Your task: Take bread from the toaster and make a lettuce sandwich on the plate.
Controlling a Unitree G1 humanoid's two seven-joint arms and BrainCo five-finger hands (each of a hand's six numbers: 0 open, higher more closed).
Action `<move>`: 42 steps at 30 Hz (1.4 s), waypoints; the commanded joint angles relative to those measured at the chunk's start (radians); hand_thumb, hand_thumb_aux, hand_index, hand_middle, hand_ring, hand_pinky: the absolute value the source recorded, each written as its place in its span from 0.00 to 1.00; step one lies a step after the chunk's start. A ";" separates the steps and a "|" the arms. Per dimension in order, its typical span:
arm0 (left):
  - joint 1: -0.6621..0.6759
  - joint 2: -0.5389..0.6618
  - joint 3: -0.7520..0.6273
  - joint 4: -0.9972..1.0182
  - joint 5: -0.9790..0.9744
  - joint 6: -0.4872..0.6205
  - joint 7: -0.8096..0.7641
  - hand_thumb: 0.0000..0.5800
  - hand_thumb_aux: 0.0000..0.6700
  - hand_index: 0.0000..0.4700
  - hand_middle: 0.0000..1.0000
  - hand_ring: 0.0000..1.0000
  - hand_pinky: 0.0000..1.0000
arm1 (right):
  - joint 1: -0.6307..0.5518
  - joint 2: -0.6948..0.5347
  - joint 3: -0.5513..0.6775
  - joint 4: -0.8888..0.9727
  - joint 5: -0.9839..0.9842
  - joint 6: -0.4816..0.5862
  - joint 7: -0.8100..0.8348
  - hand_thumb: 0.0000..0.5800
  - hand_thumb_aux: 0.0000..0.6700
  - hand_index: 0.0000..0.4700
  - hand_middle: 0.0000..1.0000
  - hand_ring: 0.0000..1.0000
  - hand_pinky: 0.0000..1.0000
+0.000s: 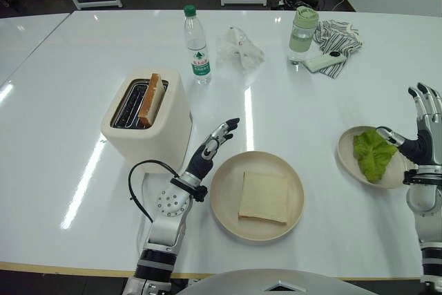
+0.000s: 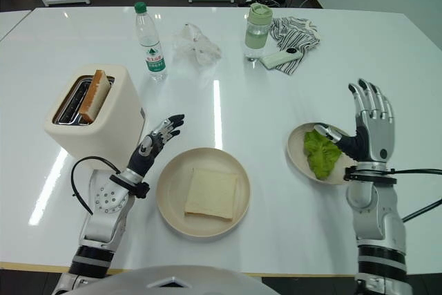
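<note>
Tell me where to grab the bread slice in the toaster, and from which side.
Pinch the upper edge of the bread slice from above, fingers on its two broad faces. It stands upright in the toaster slot, so only its top is free; the walls block the sides. The left hand is nearer.

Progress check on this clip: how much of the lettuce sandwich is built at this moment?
Done: one bread slice lies flat on the large plate. In hand: nothing; the left hand is open between the toaster and that plate, and the right hand is open beside the lettuce on its small plate. Left: lettuce onto the slice, then the second slice, standing in the toaster, on top.
</note>
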State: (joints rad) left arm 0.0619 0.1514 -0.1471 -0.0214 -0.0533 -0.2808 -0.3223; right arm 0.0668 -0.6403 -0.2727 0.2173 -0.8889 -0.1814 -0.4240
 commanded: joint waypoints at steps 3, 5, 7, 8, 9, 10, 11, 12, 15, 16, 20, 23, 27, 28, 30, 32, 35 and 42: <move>-0.011 -0.005 0.006 0.010 0.010 -0.002 0.009 0.00 0.00 0.00 0.00 0.00 0.00 | 0.045 -0.010 0.124 0.056 -0.067 0.159 0.068 0.00 0.00 0.00 0.00 0.00 0.00; -0.009 -0.005 0.006 0.006 0.012 -0.001 0.010 0.00 0.00 0.00 0.00 0.00 0.00 | 0.051 -0.007 0.168 0.053 -0.060 0.191 0.117 0.00 0.00 0.00 0.00 0.00 0.00; -0.008 -0.005 0.005 0.004 0.013 0.001 0.010 0.00 0.00 0.00 0.00 0.00 0.00 | 0.046 -0.005 0.200 0.073 -0.050 0.213 0.141 0.00 0.00 0.00 0.00 0.00 0.00; -0.007 -0.006 0.004 0.003 0.014 0.001 0.010 0.00 0.00 0.00 0.00 0.00 0.00 | 0.044 -0.006 0.210 0.079 -0.046 0.221 0.146 0.00 0.00 0.00 0.00 0.00 0.00; -0.007 -0.006 0.004 0.003 0.014 0.001 0.010 0.00 0.00 0.00 0.00 0.00 0.00 | 0.044 -0.008 0.219 0.080 -0.040 0.225 0.150 0.00 0.00 0.00 0.00 0.00 0.00; -0.006 -0.006 0.003 0.005 0.014 0.001 0.010 0.00 0.00 0.00 0.00 0.00 0.00 | 0.042 -0.011 0.229 0.084 -0.036 0.230 0.151 0.00 0.00 0.00 0.00 0.00 0.00; -0.006 -0.007 0.003 0.008 0.015 0.000 0.010 0.00 0.00 0.00 0.00 0.00 0.00 | 0.042 -0.014 0.236 0.082 -0.032 0.234 0.155 0.00 0.00 0.00 0.00 0.00 0.00; -0.005 -0.007 0.002 0.009 0.016 0.000 0.010 0.00 0.00 0.00 0.00 0.00 0.00 | 0.040 -0.015 0.243 0.084 -0.029 0.237 0.157 0.00 0.00 0.00 0.00 0.00 0.00; -0.003 -0.007 0.001 0.005 0.019 0.002 0.011 0.00 0.00 0.00 0.00 0.00 0.00 | 0.041 -0.023 0.259 0.086 -0.015 0.248 0.170 0.06 0.03 0.03 0.00 0.00 0.00; -0.003 -0.007 0.001 0.004 0.019 0.002 0.011 0.00 0.00 0.00 0.00 0.00 0.00 | 0.041 -0.025 0.264 0.091 -0.011 0.252 0.172 0.13 0.07 0.07 0.00 0.00 0.00; 0.002 -0.008 0.000 -0.003 0.020 0.005 0.013 0.00 0.00 0.00 0.00 0.00 0.00 | 0.043 -0.038 0.278 0.104 0.006 0.268 0.192 0.41 0.23 0.23 0.00 0.00 0.00; 0.004 -0.010 -0.003 -0.003 0.021 0.007 0.012 0.00 0.00 0.00 0.00 0.00 0.00 | 0.044 -0.044 0.291 0.112 0.018 0.273 0.204 0.40 0.23 0.23 0.00 0.00 0.00; 0.006 -0.010 -0.003 -0.007 0.023 0.011 0.011 0.00 0.00 0.00 0.00 0.00 0.00 | 0.052 -0.050 0.301 0.099 0.032 0.284 0.230 0.55 0.33 0.33 0.00 0.00 0.00; 0.006 -0.010 -0.003 -0.008 0.023 0.012 0.011 0.00 0.00 0.00 0.00 0.00 0.00 | 0.053 -0.051 0.304 0.097 0.036 0.285 0.235 0.69 0.44 0.44 0.00 0.00 0.00; 0.007 -0.009 -0.001 -0.009 0.023 0.014 0.011 0.00 0.00 0.00 0.00 0.00 0.00 | 0.052 -0.051 0.308 0.097 0.042 0.288 0.239 0.79 0.55 0.55 0.00 0.00 0.00; 0.009 -0.007 0.000 -0.012 0.022 0.017 0.011 0.00 0.00 0.00 0.00 0.00 0.00 | 0.054 -0.053 0.311 0.092 0.048 0.291 0.243 0.89 0.67 0.67 0.00 0.00 0.00; 0.011 -0.007 0.000 -0.014 0.022 0.019 0.011 0.00 0.00 0.00 0.00 0.00 0.00 | 0.056 -0.057 0.314 0.085 0.062 0.292 0.245 1.00 1.00 1.00 0.00 0.00 0.00; 0.015 -0.005 0.001 -0.017 0.023 0.024 0.011 0.00 0.00 0.00 0.00 0.00 0.00 | 0.070 -0.062 0.291 0.028 0.093 0.289 0.214 1.00 1.00 1.00 0.00 0.00 0.00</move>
State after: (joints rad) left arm 0.0710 0.1376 -0.1459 -0.0312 -0.0395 -0.2713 -0.3117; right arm 0.1228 -0.6974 0.0290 0.2687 -0.8124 0.1074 -0.2089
